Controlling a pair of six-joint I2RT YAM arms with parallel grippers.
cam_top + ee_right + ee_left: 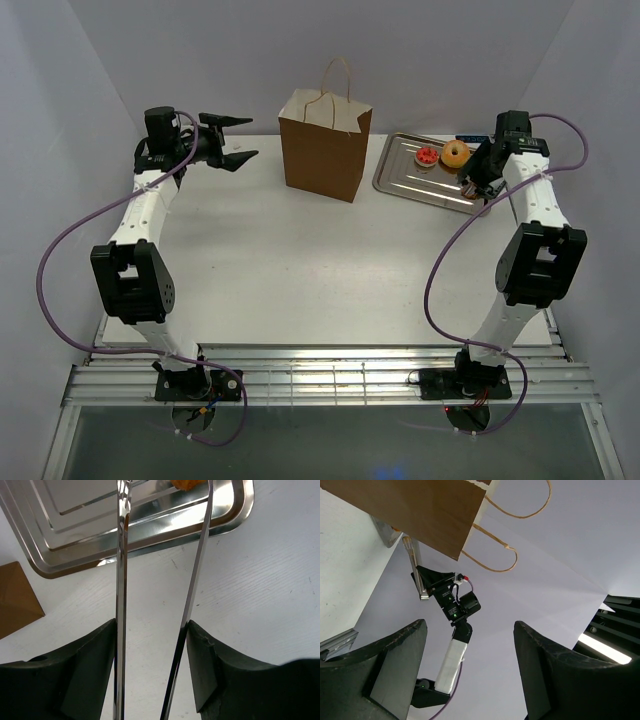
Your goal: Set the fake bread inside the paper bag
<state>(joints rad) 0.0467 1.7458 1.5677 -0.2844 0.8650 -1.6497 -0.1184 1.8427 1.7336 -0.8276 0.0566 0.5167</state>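
The brown paper bag [325,147] stands upright at the back middle, mouth open; it also shows in the left wrist view [410,510]. An orange ring donut [456,153] and a red-topped tart [428,157] lie on the silver tray [400,172]. The pale speckled round and the oblong bun are out of view. My right gripper [477,180] is at the tray's near right edge, part open, holding metal tongs [121,580] whose arms reach over the tray [80,500] toward an orange piece [187,484]. My left gripper [232,140] is open and empty, held up left of the bag.
The bag's twisted handles [492,562] stick up above its mouth. A corner of the bag [15,597] shows left of the tongs. White enclosure walls close in the back and both sides.
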